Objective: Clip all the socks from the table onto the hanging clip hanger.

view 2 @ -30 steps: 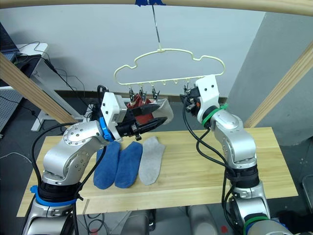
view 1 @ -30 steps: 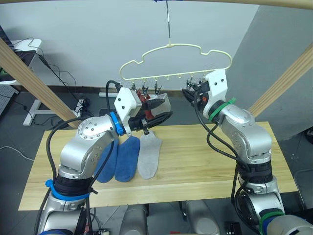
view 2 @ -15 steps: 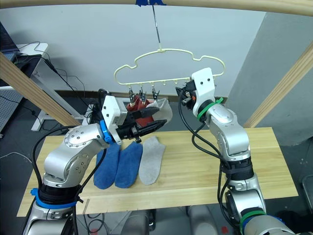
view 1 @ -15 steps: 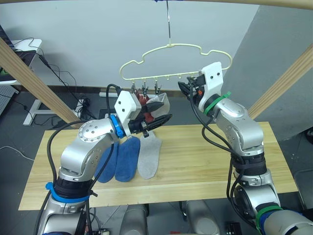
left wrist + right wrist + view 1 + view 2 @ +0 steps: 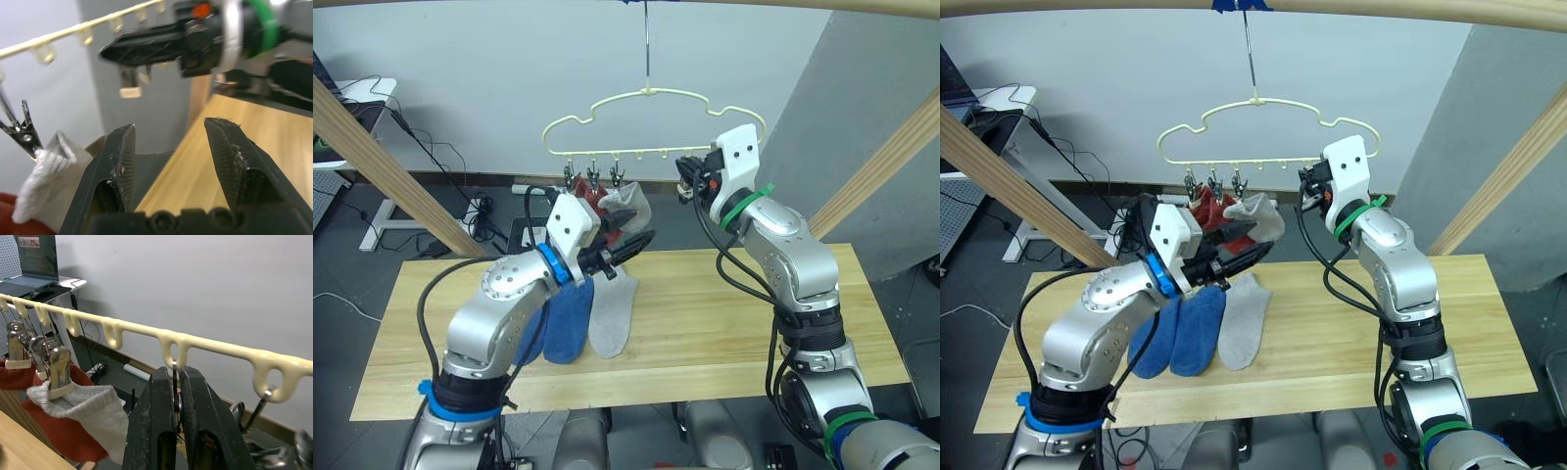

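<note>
Socks now hang three on the clip hanger, which has swung left; three lie on the desk. Left gripper has let go, jaws apart. Right gripper jaws have just closed on a clip.

slanted wooden pole frame, laptop on side desk, floor cables, white wall

Pale yellow clip hanger hanging by its hook, tilted. Two rust red socks and one light grey sock clipped under its left end. Below, on the wooden table, two blue socks and a grey sock side by side.
</note>
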Available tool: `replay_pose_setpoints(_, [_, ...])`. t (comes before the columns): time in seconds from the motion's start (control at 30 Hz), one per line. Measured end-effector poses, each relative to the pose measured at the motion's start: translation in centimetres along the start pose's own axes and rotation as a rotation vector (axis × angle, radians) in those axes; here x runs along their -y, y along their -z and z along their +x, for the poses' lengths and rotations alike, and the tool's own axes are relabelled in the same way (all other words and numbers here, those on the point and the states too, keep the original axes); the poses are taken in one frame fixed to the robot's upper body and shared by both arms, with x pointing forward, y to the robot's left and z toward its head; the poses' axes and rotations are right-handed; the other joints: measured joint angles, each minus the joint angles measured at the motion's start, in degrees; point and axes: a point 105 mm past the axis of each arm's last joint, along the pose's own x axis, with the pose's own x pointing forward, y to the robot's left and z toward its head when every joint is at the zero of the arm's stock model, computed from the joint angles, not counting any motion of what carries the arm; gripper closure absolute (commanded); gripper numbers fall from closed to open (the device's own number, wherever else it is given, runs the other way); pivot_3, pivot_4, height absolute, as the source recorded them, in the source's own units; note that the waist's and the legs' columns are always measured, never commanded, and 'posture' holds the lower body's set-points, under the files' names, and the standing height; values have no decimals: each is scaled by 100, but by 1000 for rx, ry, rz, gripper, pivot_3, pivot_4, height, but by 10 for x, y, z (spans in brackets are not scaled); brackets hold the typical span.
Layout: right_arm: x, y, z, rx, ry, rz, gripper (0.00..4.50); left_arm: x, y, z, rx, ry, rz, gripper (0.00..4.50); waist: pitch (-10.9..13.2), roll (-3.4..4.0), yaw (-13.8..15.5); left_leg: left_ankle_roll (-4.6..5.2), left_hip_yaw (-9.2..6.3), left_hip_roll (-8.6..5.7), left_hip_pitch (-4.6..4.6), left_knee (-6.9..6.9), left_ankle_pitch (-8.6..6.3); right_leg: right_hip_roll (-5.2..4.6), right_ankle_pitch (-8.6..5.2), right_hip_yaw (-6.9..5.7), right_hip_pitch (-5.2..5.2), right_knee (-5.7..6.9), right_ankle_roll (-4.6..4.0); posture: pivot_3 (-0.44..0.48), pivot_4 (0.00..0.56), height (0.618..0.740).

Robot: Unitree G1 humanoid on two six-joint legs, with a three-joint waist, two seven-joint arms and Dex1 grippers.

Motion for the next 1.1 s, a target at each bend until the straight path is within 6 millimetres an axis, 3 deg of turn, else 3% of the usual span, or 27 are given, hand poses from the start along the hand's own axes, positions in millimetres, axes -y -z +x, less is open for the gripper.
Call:
replay_pose_setpoints(0.07, [0,0,0,0,0,0,4500,0,7,-1,-12,-64,-3,1514,0,0,-1,0,1,0,0,1,0,0,0,1,0,1,0,-159,261,740])
replay_pose_setpoints(0.23, [1,0,1,-1,1,-1,4500,8,46,-5,-131,-205,-49,21,0,0,4,0,-1,-1,0,1,0,-1,0,1,0,3,0,-153,269,740])
replay_pose_setpoints(0.6, [0,0,2,-8,-14,0,4500,-8,142,14,-389,-442,-201,21,0,1,8,1,2,-10,0,3,0,0,1,-1,1,2,-1,-177,285,740])
replay_pose_setpoints(0.87, [-2,1,3,-15,-24,3,4500,-18,163,17,-460,-489,-180,21,0,1,-4,1,0,-7,0,1,0,-1,1,-3,0,2,-1,-187,290,740])
replay_pose_setpoints(1.1, [-4,0,3,-17,-24,11,4500,-17,165,9,-460,-523,-181,21,0,1,-4,1,-1,-2,0,1,0,-3,1,-3,1,3,0,-185,289,740])
